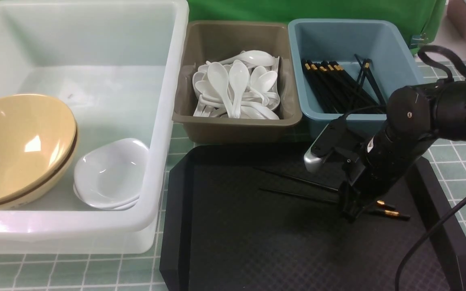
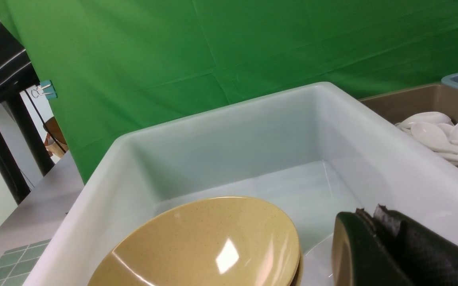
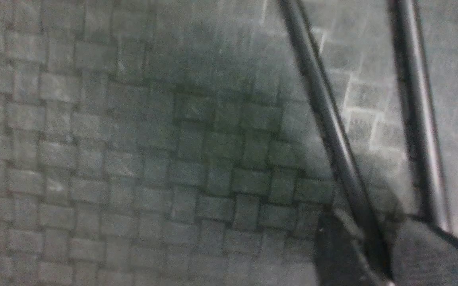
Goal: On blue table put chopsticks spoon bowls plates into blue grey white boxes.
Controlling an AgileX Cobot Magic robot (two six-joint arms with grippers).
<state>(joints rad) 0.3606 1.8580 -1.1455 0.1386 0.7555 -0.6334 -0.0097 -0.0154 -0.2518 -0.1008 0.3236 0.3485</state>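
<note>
Table (image 1: 95,270): is carrying three boxes in a row at the back, with a black tray (image 1: 237,226) lying in front of the grey and blue ones.
White box (image 1: 168,81): is sitting at the left, holding stacked yellow bowls (image 1: 18,145) that are tilting against its left side. Stacked plates (image 1: 111,173) are resting just beside them on the right.
Grey box (image 1: 233,129): is standing in the middle, holding a heap of spoons (image 1: 233,85).
Blue box (image 1: 338,36): is standing at the right, holding a bundle of boxed chopsticks (image 1: 334,87) with gold bands pointing toward the back.
Loose chopsticks (image 1: 297,195): two are lying on the tray, nearly side by side. Their thin tips are pointing left and their gold-banded ends are sticking out to the right of the right gripper (image 1: 350,212).
Right gripper: is pointing down at the tray, standing over the sticks near their thick ends. In the wrist view one stick (image 3: 332,131) is running between the fingers (image 3: 332,254) and the other is disappearing behind one finger. Whether the jaws are pinching it, I cannot tell.
Left gripper (image 2: 366,216): is hanging above the white box near the bowls, jaws pressed together, holding nothing.
</note>
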